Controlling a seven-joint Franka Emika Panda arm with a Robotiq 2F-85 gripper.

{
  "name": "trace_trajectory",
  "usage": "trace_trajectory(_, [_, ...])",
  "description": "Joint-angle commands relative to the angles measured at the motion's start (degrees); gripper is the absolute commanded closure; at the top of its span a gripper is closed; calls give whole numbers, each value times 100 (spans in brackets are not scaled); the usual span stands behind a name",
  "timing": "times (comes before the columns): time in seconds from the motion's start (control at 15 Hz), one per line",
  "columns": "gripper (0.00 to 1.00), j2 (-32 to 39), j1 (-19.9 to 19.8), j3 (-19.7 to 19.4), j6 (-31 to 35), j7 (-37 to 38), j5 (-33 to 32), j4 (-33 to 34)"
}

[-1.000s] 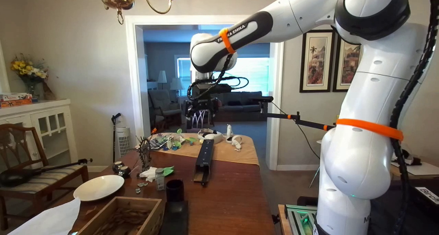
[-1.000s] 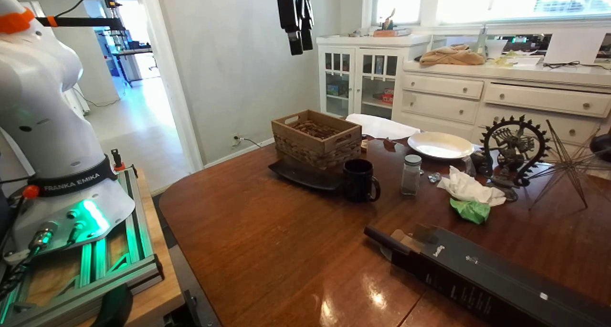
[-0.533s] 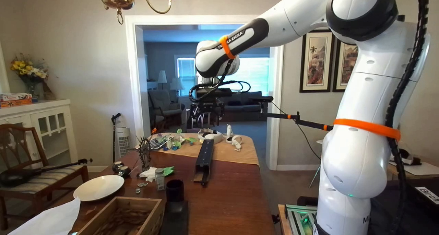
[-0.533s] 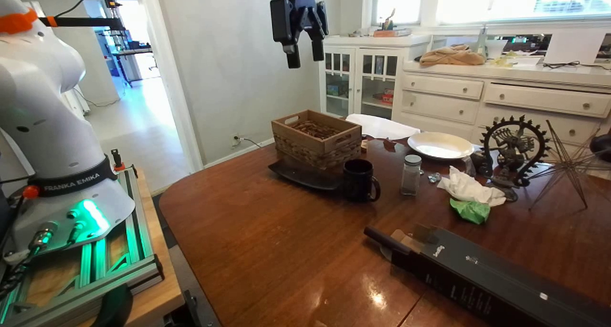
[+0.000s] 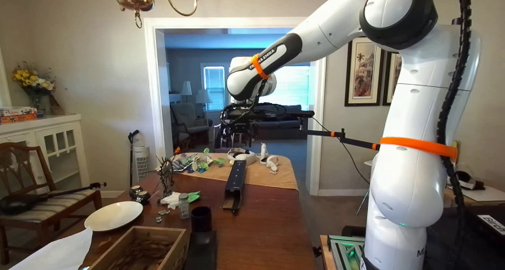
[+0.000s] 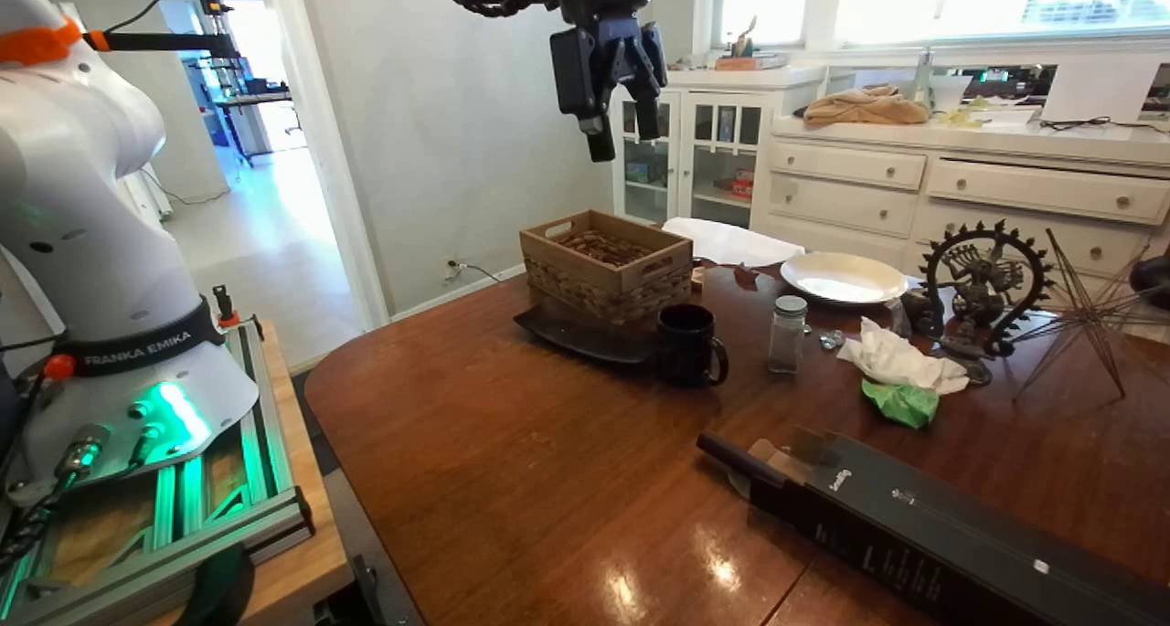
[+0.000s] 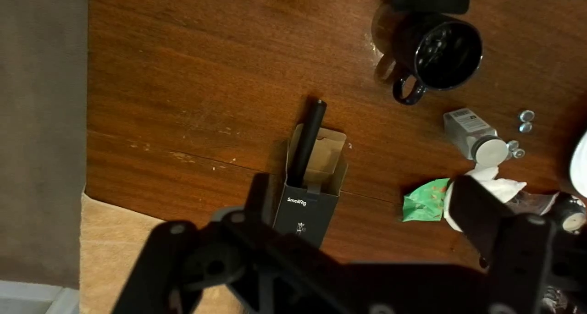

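Tan cloth (image 7: 114,240): spread over one end of the table (image 7: 183,75), likely to guard the wood. Black box (image 7: 306,215): below me, laid flat, I judge, because so long a shape would topple; dark rod (image 7: 309,142) jutting from its open end. My gripper (image 7: 364,190): fingers apart, empty, high enough to clear everything. Dark mug (image 7: 435,52): upright, handle towards the box. Jar (image 7: 472,135): lidded, probably to keep contents in.

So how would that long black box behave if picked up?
The long black box is probably stiff, given its straight edges. Flat sides suggest it shouldn't roll. The black rod poking from its open end might slide out if tilted.
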Motion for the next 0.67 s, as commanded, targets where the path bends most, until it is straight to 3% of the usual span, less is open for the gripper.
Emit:
trace_trajectory(0.0, [0,6,28,-27,-14,-3,-2,18])
trace_trajectory(0.13, [0,6,28,-27,-11,1,-3,19])
trace_trajectory(0.33, [0,435,-84,-72,525,1066,0,238])
trace_trajectory(0.53, [0,766,-120,-194,1226,1757,-174,342])
trace_trajectory(0.6, [0,827,-102,-241,1121,1782,-100,450])
